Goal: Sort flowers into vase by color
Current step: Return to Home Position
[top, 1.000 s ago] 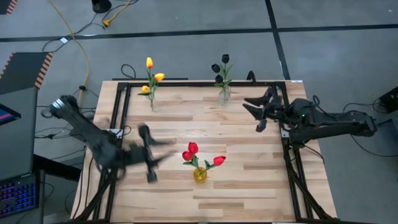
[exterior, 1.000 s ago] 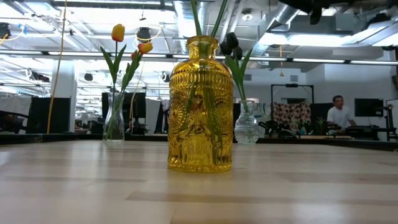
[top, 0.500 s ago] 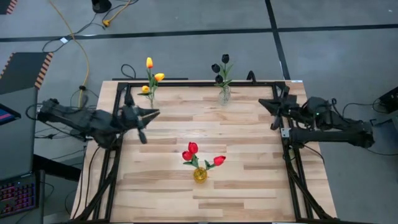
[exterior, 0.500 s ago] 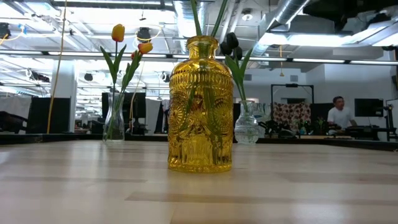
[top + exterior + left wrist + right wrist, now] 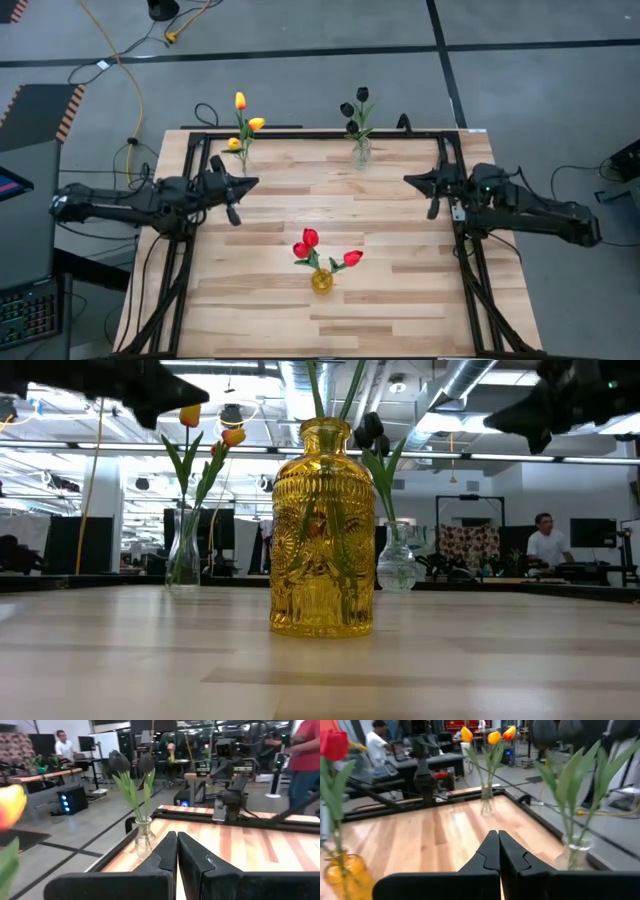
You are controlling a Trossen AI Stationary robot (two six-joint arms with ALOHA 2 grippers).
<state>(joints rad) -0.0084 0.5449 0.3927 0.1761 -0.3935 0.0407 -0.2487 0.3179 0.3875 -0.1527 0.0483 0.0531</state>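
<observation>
Three red tulips (image 5: 311, 245) stand with their stems in a yellow glass vase (image 5: 321, 281) at the table's near middle. Yellow-orange tulips (image 5: 245, 115) stand in a clear vase (image 5: 245, 165) at the far left. Black tulips (image 5: 355, 108) stand in a clear vase (image 5: 361, 153) at the far middle. My left gripper (image 5: 236, 190) is shut and empty above the left side. My right gripper (image 5: 420, 186) is shut and empty above the right side. Both hang clear of the table.
A black metal frame (image 5: 195, 170) runs along the table's left, far and right edges. The wood between the three vases is bare. A person (image 5: 545, 542) sits in the room far behind the table.
My left gripper has swung from the table's near left, beside the yellow vase, toward the far left and now points right. My right gripper has drawn back toward the right edge, then come a little left again. The flowers and vases have stayed put.
</observation>
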